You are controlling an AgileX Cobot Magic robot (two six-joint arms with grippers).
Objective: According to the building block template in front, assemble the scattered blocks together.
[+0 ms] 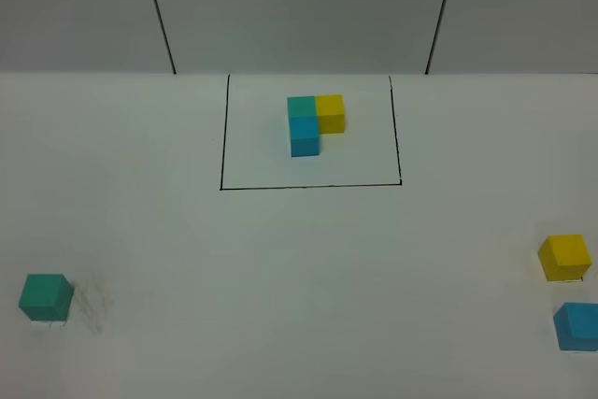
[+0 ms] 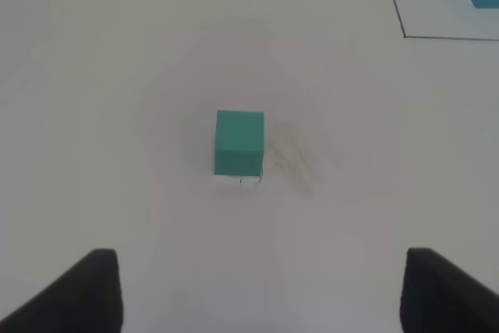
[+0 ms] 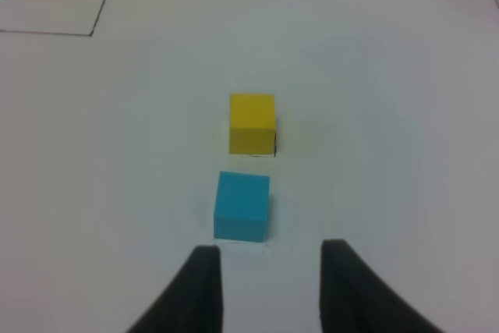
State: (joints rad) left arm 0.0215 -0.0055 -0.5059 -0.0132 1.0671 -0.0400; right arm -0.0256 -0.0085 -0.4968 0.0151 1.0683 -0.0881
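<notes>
The template (image 1: 315, 122) is an L of teal-green, yellow and sky-blue cubes inside a thin black rectangle at the table's far middle. A loose teal-green cube (image 1: 46, 296) sits at the near left; it also shows in the left wrist view (image 2: 238, 142), ahead of my open, empty left gripper (image 2: 261, 294). A loose yellow cube (image 1: 564, 257) and a loose sky-blue cube (image 1: 576, 325) sit at the near right. In the right wrist view the sky-blue cube (image 3: 242, 205) lies just ahead of my open right gripper (image 3: 269, 278), with the yellow cube (image 3: 252, 123) beyond it. Neither gripper shows in the exterior high view.
The white table (image 1: 299, 268) spans the view. A grey wall with two dark seams (image 1: 159, 16) stands behind it. A faint scuff mark (image 1: 92, 306) lies beside the teal-green cube.
</notes>
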